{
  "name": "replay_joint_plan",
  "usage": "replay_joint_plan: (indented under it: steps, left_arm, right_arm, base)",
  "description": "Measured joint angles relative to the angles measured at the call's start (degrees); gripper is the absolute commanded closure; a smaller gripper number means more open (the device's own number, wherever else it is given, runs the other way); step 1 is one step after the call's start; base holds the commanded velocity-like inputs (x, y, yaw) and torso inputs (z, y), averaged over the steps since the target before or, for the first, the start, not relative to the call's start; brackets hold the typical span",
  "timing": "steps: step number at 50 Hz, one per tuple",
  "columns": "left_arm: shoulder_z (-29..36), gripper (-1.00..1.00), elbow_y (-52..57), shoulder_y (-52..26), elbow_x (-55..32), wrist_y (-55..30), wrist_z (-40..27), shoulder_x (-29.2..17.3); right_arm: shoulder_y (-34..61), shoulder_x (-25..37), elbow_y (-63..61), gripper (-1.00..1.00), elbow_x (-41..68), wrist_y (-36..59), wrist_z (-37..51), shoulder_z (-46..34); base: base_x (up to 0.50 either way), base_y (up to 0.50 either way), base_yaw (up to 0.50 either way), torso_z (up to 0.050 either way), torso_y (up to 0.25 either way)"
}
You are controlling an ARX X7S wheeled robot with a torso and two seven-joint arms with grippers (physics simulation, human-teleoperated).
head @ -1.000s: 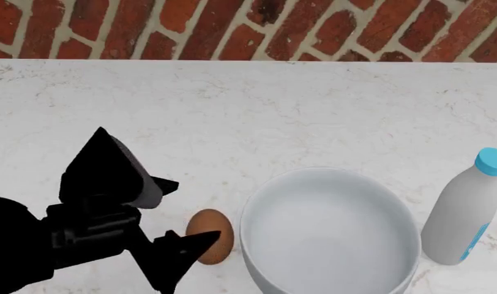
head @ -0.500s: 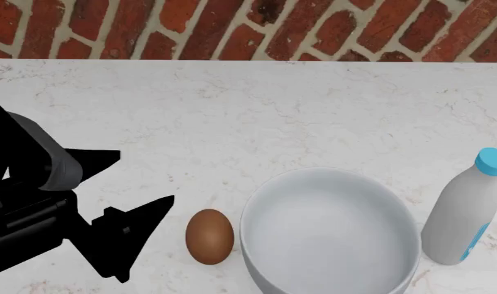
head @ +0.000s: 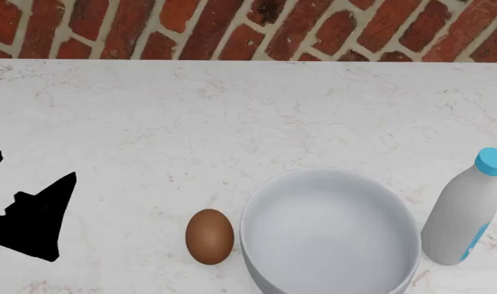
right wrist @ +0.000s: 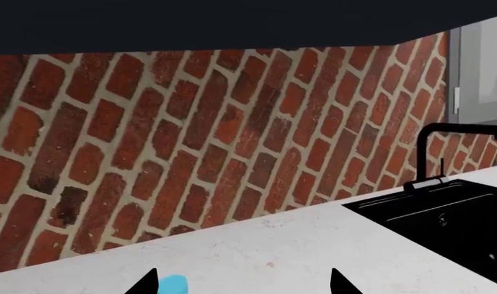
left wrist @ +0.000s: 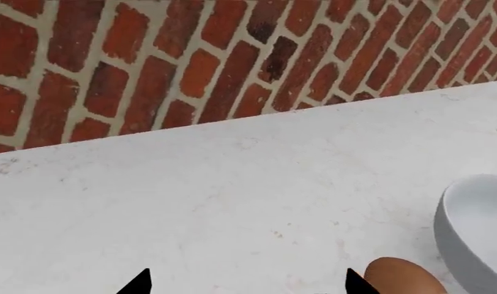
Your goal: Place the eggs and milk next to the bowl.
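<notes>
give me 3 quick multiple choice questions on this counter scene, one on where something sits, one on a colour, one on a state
1. Where does the egg lie in the head view?
A. inside the bowl
B. on the counter just left of the bowl
C. behind the milk bottle

2. What colour is the milk bottle's cap?
A. light blue
B. red
C. black

3. What state is the left gripper in?
A. shut on the egg
B. shut on the bottle
C. open, holding nothing

Answers:
1. B, the egg rests on the marble counter beside the white bowl, on its left.
2. A, the cap on the white milk bottle is light blue.
3. C, its fingertips stand apart in the left wrist view, with the egg off to one side.
</notes>
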Motion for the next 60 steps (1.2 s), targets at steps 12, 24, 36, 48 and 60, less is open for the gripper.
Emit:
replay_joint_plan:
  steps: [12,24,36,48,60]
  left_arm:
    - [-6.4,-1.00,2.3,6.3,-4.9,0.3,-10.3,-4.1]
    - [-12.0,-1.00,7.3,12.5,-9.3,1.1,-18.9,-7.3]
    - [-18.7,-1.00,12.1,20.5,-12.4,2.4,-24.2,-9.7]
    - [-26.2,-1.00,15.3,29.5,-13.9,3.4,-26.0,-10.6]
    - [-31.4,-1.00,15.3,34.7,-13.4,3.8,-25.5,-10.9]
  right_arm:
    - [0.4,0.4,0.1,-1.00,0.3,-0.2,0.2,-0.5]
    - [0.6,-0.6,0.2,-1.00,-1.4,-0.2,-1.1,-1.5]
    - [0.6,-1.0,0.2,-1.00,-2.1,-0.3,-1.7,-1.9]
    - [1.3,-1.1,0.5,-1.00,-3.0,-0.4,-2.1,-3.4]
    - [2.2,-1.1,0.9,-1.00,-3.8,-0.6,-2.2,-5.1]
  base:
    - [0.00,0.00,0.00,0.000,0.000]
    - [0.00,0.00,0.00,0.000,0.000]
    - [0.00,0.00,0.00,0.000,0.000]
    - [0.00,0.00,0.00,0.000,0.000]
    - [0.00,0.00,0.00,0.000,0.000]
